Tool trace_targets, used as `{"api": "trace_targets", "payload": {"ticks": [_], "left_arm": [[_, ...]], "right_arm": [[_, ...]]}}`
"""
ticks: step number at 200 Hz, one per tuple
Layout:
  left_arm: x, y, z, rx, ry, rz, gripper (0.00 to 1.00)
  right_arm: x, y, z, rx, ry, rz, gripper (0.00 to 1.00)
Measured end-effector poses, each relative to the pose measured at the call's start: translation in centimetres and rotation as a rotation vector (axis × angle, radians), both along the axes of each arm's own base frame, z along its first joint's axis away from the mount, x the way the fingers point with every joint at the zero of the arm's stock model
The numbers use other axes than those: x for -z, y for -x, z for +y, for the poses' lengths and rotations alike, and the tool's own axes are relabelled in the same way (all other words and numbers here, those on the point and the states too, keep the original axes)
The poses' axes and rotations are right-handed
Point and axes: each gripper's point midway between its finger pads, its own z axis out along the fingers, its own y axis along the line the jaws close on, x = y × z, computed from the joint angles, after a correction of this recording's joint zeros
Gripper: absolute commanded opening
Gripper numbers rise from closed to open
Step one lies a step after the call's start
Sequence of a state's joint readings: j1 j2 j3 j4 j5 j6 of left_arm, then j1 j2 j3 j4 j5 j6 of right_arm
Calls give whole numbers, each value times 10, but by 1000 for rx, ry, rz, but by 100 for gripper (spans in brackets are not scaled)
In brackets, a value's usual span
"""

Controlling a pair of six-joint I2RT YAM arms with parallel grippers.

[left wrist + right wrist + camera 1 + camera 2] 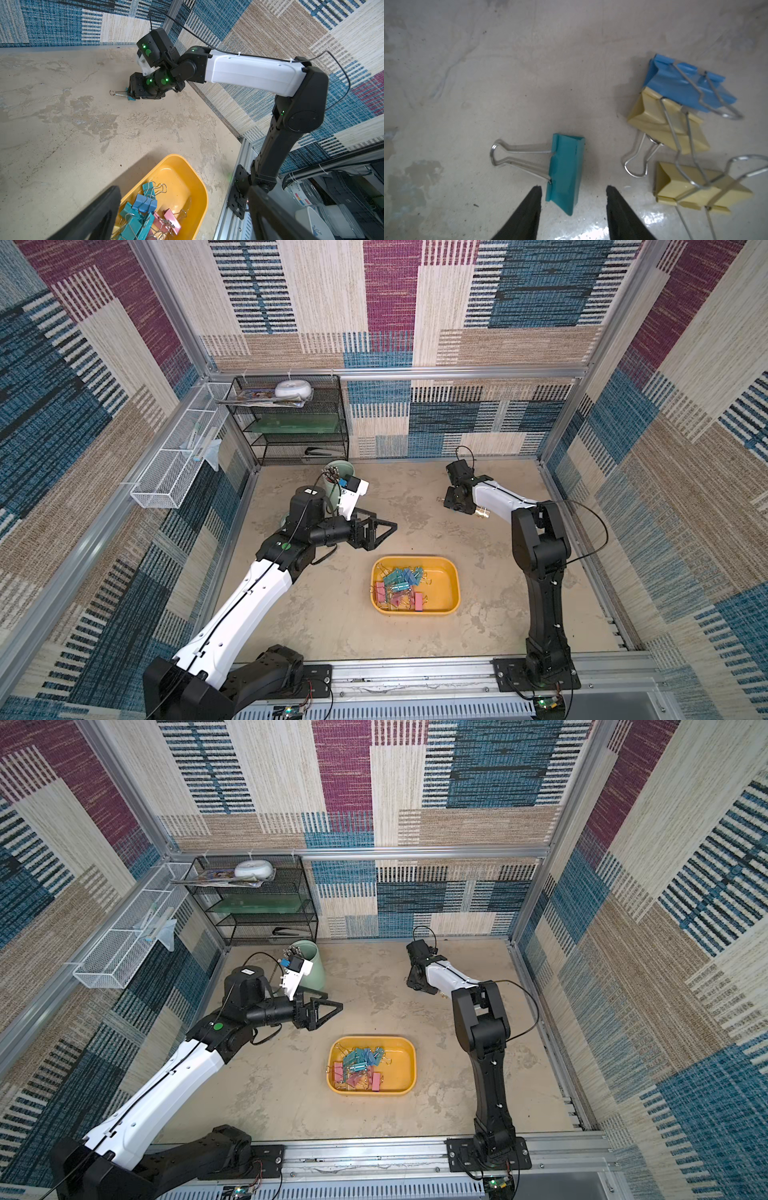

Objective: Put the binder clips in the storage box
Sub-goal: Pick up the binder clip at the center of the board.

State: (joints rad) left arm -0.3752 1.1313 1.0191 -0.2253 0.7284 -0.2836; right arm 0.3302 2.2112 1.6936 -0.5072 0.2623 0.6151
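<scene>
The yellow-orange storage box [415, 559] [374, 1039] [204, 193] sits on the table near the front and holds several teal, blue and pink binder clips [399, 580] [361, 1060] [143, 209]. My right gripper [573, 188] [448, 501] is open, low over the far table. A loose teal clip [566, 172] [129, 96] lies between its fingers with a gap on each side. Beside it lie a blue clip [675, 87] and two yellow clips [668, 122] [695, 191]. My left gripper [380, 527] [328, 1006] [185, 188] is wide open and holds nothing, left of and behind the box.
A mint-green pen cup [340, 470] stands behind the left wrist. A black mesh shelf [291, 423] fills the back left corner, and a white wire basket [178, 464] hangs on the left wall. A metal rail [415, 676] runs along the front edge.
</scene>
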Motion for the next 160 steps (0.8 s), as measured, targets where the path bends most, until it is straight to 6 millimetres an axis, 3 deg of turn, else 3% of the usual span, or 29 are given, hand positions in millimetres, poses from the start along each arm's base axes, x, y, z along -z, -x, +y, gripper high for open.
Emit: {"api": "trace_targets", "payload": {"ticks": [122,160], "left_arm": [[0,0,0,0,0,0,99],[0,0,0,0,0,0,99]], "right_arm": [[13,-19,-3,12,50,-1,50],[14,-21,-4,-3,64,-5,40]]}}
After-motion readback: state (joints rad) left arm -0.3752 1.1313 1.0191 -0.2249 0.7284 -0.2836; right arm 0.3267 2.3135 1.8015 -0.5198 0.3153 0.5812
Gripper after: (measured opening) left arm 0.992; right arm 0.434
